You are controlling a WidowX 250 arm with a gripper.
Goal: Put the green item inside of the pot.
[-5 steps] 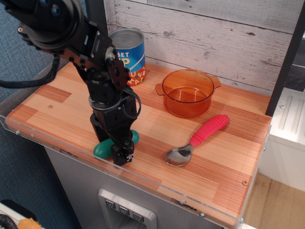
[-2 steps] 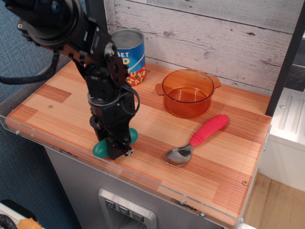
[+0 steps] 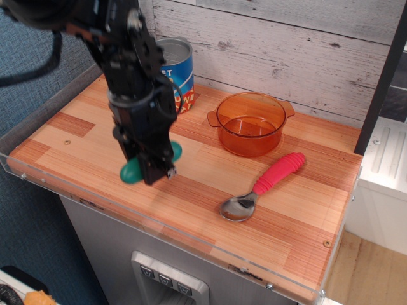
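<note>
My gripper point(image 3: 152, 166) is shut on the green item point(image 3: 132, 171), a teal-green capsule, and holds it above the front left of the wooden table. Its two ends stick out on either side of the black fingers. The pot point(image 3: 250, 124), translucent orange with two small side handles, stands open and empty at the back middle of the table, up and to the right of the gripper.
A blue soup can point(image 3: 177, 71) stands at the back, just behind the arm. A spoon with a pink handle point(image 3: 261, 187) lies in front of the pot. The table point(image 3: 76, 140) has a clear plastic front edge and a plank wall behind.
The gripper closed on the green item where it lay on the table and has lifted it up, moving slightly left and back.
</note>
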